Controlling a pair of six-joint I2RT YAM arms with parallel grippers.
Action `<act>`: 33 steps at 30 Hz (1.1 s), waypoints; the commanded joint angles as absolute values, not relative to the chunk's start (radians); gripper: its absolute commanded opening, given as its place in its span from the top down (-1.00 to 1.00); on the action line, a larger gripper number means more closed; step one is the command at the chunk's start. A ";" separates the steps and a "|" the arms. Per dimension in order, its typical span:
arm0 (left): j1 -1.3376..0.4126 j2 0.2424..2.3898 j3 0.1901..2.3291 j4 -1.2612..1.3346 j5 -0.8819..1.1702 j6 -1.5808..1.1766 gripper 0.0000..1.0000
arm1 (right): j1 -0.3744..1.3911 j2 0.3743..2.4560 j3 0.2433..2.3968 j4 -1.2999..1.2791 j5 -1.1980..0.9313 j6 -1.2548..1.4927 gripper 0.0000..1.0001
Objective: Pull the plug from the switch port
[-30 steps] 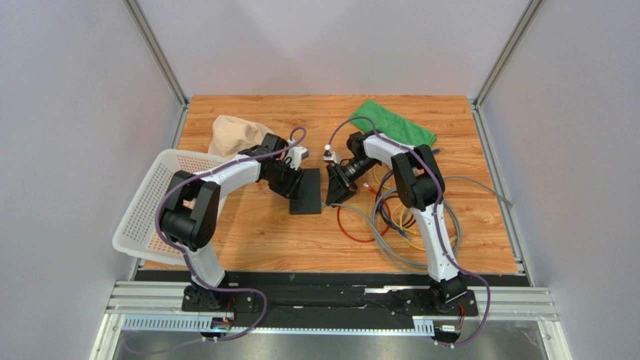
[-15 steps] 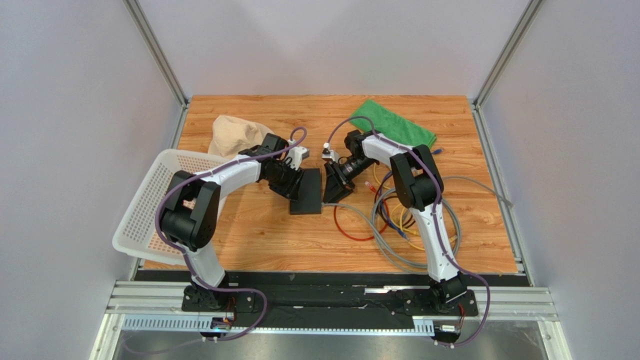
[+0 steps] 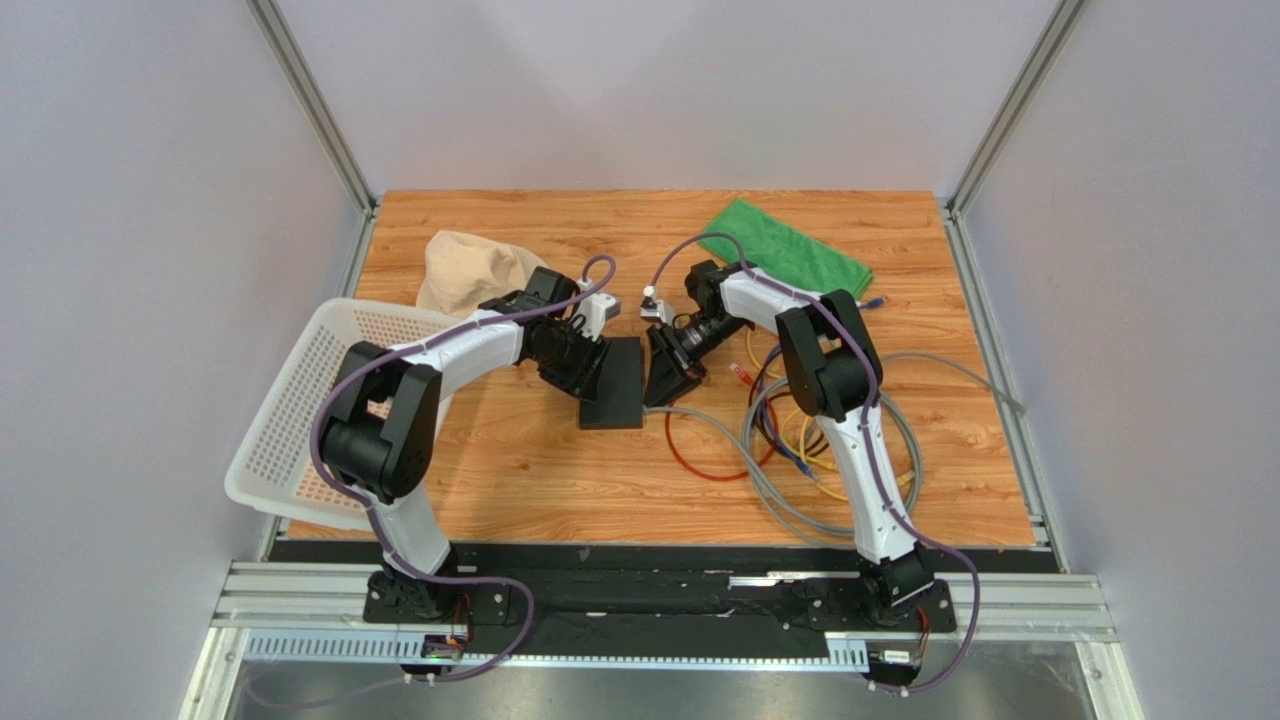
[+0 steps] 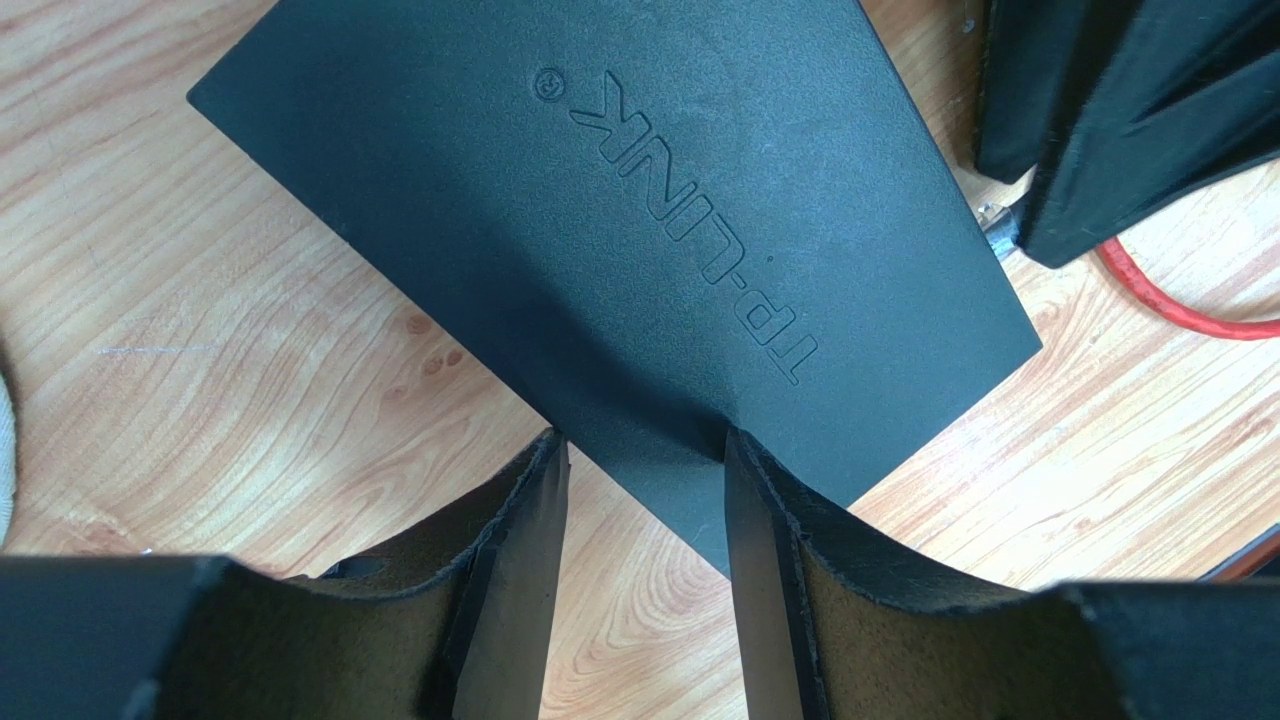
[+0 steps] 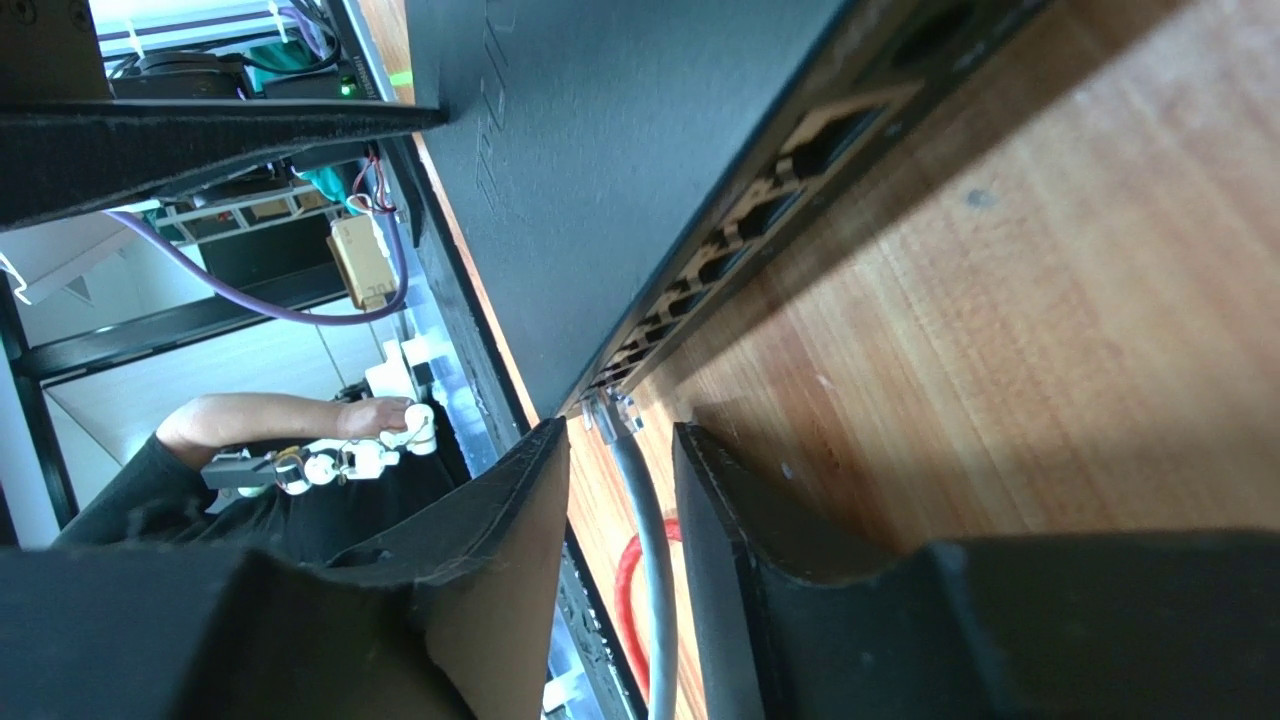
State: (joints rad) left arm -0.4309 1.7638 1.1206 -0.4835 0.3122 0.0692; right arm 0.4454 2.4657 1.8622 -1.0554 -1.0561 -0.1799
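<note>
Grasp stage: my left gripper (image 4: 642,458) rests on an edge of the flat matte-black rectangular switch (image 4: 601,225) at mid wooden table (image 3: 496,465), my right gripper (image 5: 619,503) stands narrowly spread around the thin grey cable (image 5: 649,585) behind its seated clear plug (image 5: 607,408); next I judge: close, draw straight out

The switch (image 4: 631,225) has a matt black, finely grained plastic shell with an embossed logo. The table (image 4: 226,375) is pale wood grain with a slight sheen. The grey cable (image 5: 649,555) wears a smooth sheath; the red cable (image 4: 1187,308) looks glossy. The green cloth (image 3: 789,248) is soft fabric, the white basket (image 3: 293,390) perforated plastic.
</note>
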 commanded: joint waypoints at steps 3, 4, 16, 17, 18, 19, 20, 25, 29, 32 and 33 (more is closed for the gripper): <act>-0.456 1.796 1.109 -0.495 0.275 0.109 -0.01 | 0.468 2.525 1.894 -1.002 -0.985 -0.251 0.21; -0.457 1.796 1.109 -0.495 0.275 0.109 -0.01 | 0.469 2.526 1.898 -1.008 -0.986 -0.255 0.22; -0.457 1.798 1.112 -0.497 0.275 0.109 -0.02 | 0.472 2.545 1.924 -1.083 -1.019 -0.328 0.27; -0.457 1.799 1.111 -0.497 0.273 0.109 -0.02 | 0.472 2.554 1.931 -1.118 -1.031 -0.363 0.26; -0.457 1.799 1.112 -0.497 0.273 0.109 -0.02 | 0.472 2.559 1.940 -1.140 -1.037 -0.383 0.24; -0.457 1.799 1.111 -0.497 0.273 0.110 -0.02 | 0.472 2.565 1.947 -1.159 -1.042 -0.403 0.22; -0.457 1.799 1.111 -0.499 0.273 0.109 -0.02 | 0.472 2.568 1.948 -1.186 -1.048 -0.428 0.21; -0.459 1.804 1.112 -0.499 0.273 0.109 -0.02 | 0.476 2.572 1.954 -1.190 -1.045 -0.428 0.14; -0.462 1.809 1.118 -0.500 0.272 0.112 -0.02 | 0.483 2.583 1.963 -1.192 -1.031 -0.420 0.17; -0.463 1.807 1.120 -0.499 0.272 0.113 -0.02 | 0.485 2.583 1.965 -1.192 -1.025 -0.417 0.17; -0.463 1.807 1.121 -0.499 0.272 0.112 -0.02 | 0.485 2.583 1.965 -1.192 -1.023 -0.417 0.17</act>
